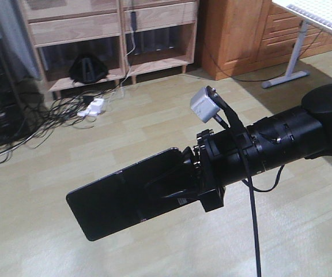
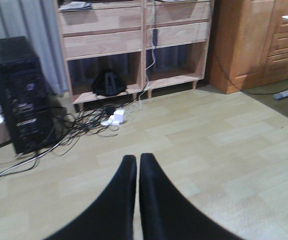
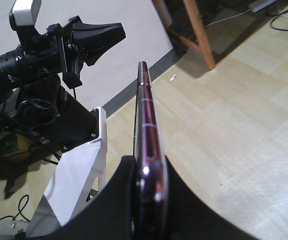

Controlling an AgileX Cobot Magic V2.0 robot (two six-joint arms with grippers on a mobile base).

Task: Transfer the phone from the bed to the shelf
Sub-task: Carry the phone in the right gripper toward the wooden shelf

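Phone (image 1: 120,199): slim glossy black slab, pinkish metal edge. Right claw (image 3: 150,169) clamped on one end. Left claw (image 2: 137,161) pressed together.

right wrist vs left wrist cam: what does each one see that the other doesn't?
Right wrist only: the phone, edge-on, clamped in the right gripper, and the robot's white base. Left wrist only: the shelf and a black tower beside it. Both: the pale floor and the left gripper, shut and empty.
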